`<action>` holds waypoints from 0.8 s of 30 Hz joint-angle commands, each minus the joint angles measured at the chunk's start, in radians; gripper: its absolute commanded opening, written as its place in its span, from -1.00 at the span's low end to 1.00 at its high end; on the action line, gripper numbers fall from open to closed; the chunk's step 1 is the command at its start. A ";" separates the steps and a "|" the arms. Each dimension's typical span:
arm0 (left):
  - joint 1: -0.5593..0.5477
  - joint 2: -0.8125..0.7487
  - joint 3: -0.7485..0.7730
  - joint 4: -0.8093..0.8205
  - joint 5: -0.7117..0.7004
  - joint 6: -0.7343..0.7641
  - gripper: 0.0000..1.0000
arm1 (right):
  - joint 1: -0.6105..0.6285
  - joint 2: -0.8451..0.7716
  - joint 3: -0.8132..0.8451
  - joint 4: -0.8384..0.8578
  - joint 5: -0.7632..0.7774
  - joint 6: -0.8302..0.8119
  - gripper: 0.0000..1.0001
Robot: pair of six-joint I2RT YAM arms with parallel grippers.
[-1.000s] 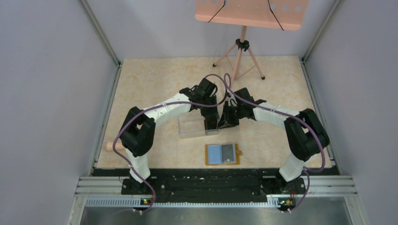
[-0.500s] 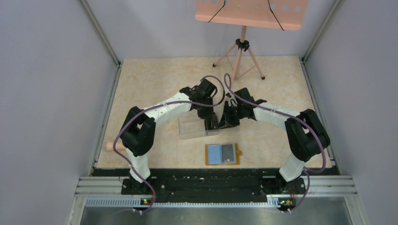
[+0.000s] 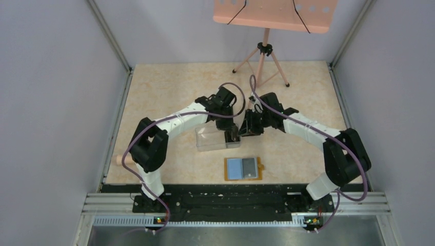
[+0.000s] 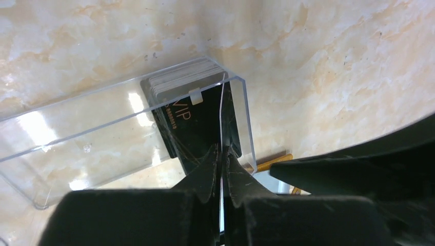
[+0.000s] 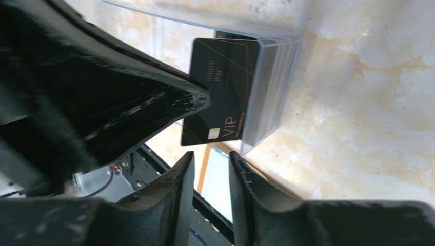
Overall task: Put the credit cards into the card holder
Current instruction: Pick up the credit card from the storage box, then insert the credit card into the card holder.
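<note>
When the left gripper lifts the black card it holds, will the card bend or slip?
Probably stiff: the black card looks flat though the left gripper pinches only one edge. Smooth and glossy, so it might slip or pivot.

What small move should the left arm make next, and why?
Probably a straight lift. The jaws of the left gripper are shut on one dark credit card standing at the end of the clear box, so raising it should free it from the other cards. The card holder lies open nearer the bases. The right gripper is open and holds nothing.
</note>
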 commanded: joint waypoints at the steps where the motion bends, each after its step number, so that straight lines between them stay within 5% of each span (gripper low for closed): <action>1: -0.003 -0.138 -0.050 0.054 -0.065 -0.003 -1.00 | -0.011 -0.127 0.031 0.026 0.005 -0.004 -0.33; 7: -0.003 -0.365 -0.205 0.155 -0.074 -0.020 -1.00 | -0.051 -0.256 -0.026 0.039 -0.030 -0.005 0.18; 13: -0.001 -0.597 -0.480 0.398 0.094 -0.082 -1.00 | -0.075 -0.343 -0.132 0.167 -0.219 0.058 0.47; 20: 0.000 -0.733 -0.651 0.691 0.293 -0.203 -1.00 | -0.074 -0.375 -0.315 0.559 -0.463 0.272 0.43; 24: 0.000 -0.745 -0.664 0.713 0.318 -0.225 -1.00 | -0.074 -0.381 -0.352 0.623 -0.515 0.311 0.29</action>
